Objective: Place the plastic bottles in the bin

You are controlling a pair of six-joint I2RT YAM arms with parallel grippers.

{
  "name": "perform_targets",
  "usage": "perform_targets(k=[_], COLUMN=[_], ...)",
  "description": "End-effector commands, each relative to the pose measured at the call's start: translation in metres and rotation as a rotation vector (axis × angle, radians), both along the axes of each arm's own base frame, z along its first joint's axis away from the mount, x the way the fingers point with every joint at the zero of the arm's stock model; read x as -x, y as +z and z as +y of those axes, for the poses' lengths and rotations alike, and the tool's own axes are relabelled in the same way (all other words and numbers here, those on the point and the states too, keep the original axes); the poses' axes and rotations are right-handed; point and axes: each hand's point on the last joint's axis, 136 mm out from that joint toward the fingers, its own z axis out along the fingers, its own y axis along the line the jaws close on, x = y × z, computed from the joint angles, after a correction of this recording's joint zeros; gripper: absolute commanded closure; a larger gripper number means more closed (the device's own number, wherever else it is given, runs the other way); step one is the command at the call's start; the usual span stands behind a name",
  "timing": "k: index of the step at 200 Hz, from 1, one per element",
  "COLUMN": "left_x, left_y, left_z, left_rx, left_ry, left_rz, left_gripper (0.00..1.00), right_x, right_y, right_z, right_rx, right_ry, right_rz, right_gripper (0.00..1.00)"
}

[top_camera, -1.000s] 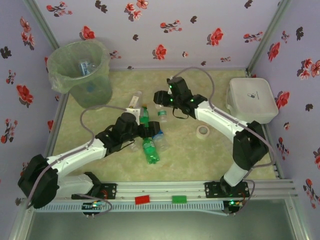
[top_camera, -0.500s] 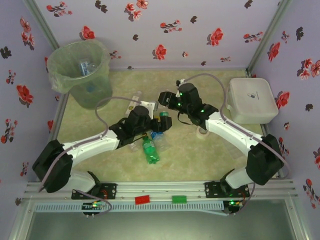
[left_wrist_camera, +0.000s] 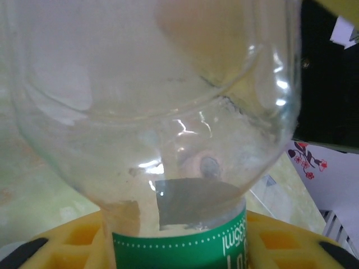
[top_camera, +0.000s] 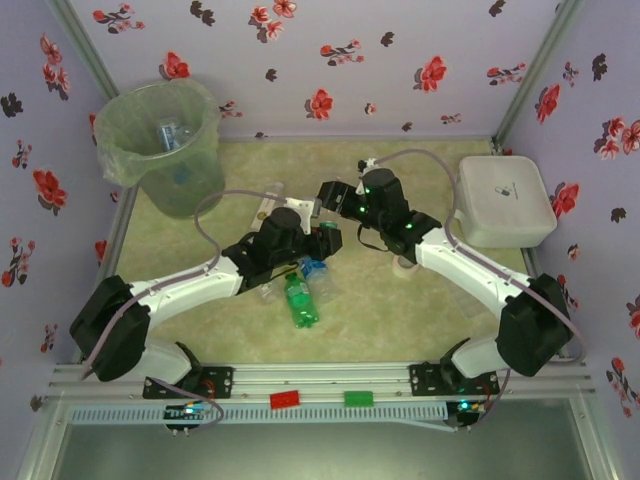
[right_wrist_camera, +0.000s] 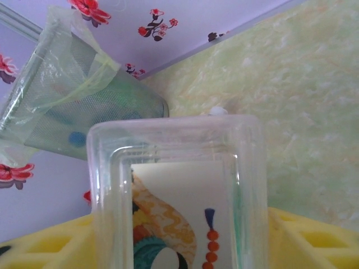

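Pads of the left gripper press both sides of a clear bottle with a green label. A second ago these jaws stood wide and nearer, over the loose pile, so the grip looks freshly made and the bottle, already held in the air, is being handed over from the right gripper. On the far side, the right gripper has the other end of the same bottle between its yellow pads. Its jaws have begun to ease, and I cannot tell whether they hold it now. The bottle is above mid-table, not yet binned.

Far left, the bin stands well apart in the corner, close against two walls. Its rim is high, so any carry must rise first. The left arm's cable loop arcs across that route. A green bottle and a clear one lie just near of the left gripper. The white box and tape roll sit right, out of the way.
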Motion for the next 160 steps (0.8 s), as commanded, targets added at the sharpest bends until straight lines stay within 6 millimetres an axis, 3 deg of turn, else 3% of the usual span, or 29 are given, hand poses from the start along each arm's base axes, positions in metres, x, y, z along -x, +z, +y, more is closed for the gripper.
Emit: perform_targets(k=[1, 13, 45, 75, 95, 123, 160], left_x=[-0.004, -0.006, -0.015, -0.031, -0.045, -0.075, -0.130], left_y=[0.017, 0.019, 0.035, 0.059, 0.083, 0.127, 0.186], left_z=[0.006, 0.011, 0.036, 0.070, 0.098, 0.145, 0.218], left_rx=[0.008, 0.000, -0.039, -0.101, -0.167, -0.289, -0.430], left_ry=[0.010, 0.019, 0.054, 0.106, 0.141, 0.212, 0.356], left_rz=[-0.045, -0.050, -0.074, -0.122, -0.166, -0.224, -0.281], left_gripper=[0.83, 0.85, 0.92, 0.95, 0.98, 1.00, 1.00], right_x=[0.004, 0.005, 0.010, 0.019, 0.026, 0.034, 0.039], right_y=[0.034, 0.044, 0.063, 0.063, 0.056, 0.032, -0.005], right_z=[-0.007, -0.014, -0.042, -0.067, -0.077, -0.079, -0.071], right_rx=[-0.044, -0.019, 0.055, 0.111, 0.113, 0.120, 0.096], right_ry=[-0.011, -0.026, -0.082, -0.138, -0.159, -0.143, -0.110], right_rz=[-0.066, -0.094, -0.153, -0.172, -0.183, -0.155, -0.090], right_gripper=[0.17, 0.01, 0.00, 0.00, 0.00, 0.00, 0.00])
